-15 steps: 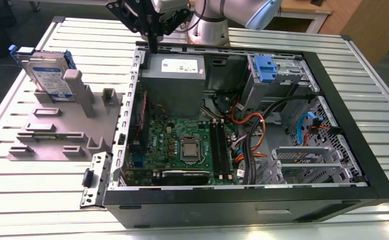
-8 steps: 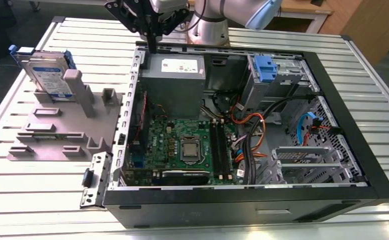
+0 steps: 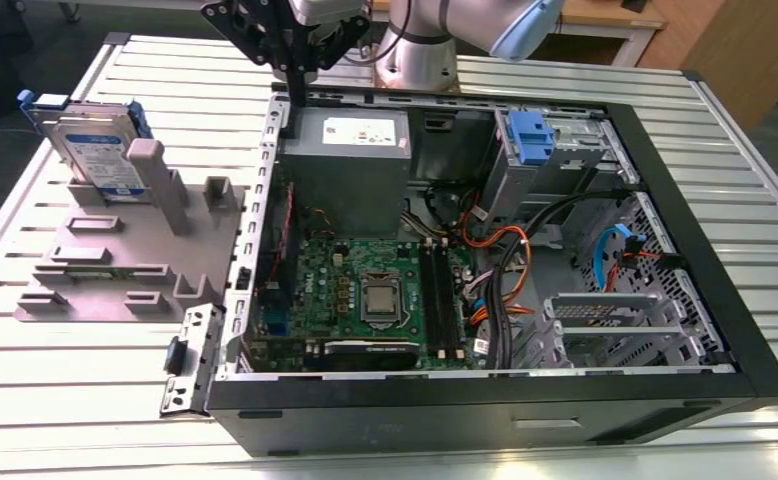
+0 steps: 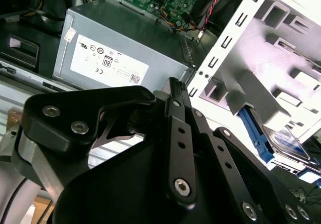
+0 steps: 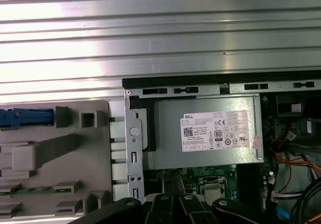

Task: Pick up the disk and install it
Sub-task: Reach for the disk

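Hovering above the computer case's (image 3: 496, 415) edge, your gripper (image 3: 296, 62) is clenched on nothing; the disk (image 3: 96, 150) stands upright in the grey fixture (image 3: 122, 260), well apart from it.

You're seeing arm (image 3: 416, 60) running silver-grey and tubular, pale blue cap (image 3: 529, 25) covering one joint. Your gripper (image 3: 289, 68) showing matte black, flat linkage bars narrowing toward tip. In second wrist view, silver screws (image 4: 181, 185) dotting bar pivots, bare grey metal bracket (image 4: 30, 158) sitting behind rounded black housing.
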You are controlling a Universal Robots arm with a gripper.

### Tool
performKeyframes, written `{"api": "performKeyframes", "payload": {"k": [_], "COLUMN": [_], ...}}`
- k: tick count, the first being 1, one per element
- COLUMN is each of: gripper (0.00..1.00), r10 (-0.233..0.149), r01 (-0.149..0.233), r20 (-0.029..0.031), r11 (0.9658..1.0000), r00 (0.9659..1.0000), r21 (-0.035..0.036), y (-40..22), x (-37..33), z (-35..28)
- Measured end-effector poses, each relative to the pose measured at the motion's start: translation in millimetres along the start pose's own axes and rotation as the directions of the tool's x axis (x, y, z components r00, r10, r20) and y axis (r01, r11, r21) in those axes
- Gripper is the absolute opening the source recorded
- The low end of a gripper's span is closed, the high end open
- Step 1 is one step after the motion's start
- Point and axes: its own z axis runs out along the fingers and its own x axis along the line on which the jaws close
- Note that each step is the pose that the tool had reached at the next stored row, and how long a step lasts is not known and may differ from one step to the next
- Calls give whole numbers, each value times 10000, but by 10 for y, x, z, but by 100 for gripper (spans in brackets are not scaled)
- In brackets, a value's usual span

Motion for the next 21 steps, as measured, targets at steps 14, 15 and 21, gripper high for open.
{"api": "performKeyframes", "payload": {"k": [14, 15, 21], "gripper": [11, 11, 11], "r10": [0, 0, -1], "r01": [0, 0, 1], "r20": [0, 0, -1], "r11": [10000, 10000, 10000], "r00": [10000, 10000, 10000], "r21": [0, 0, 1], "y": [-4, -4, -5], "x": [44, 50, 73], "z": [-1, -1, -2]}}
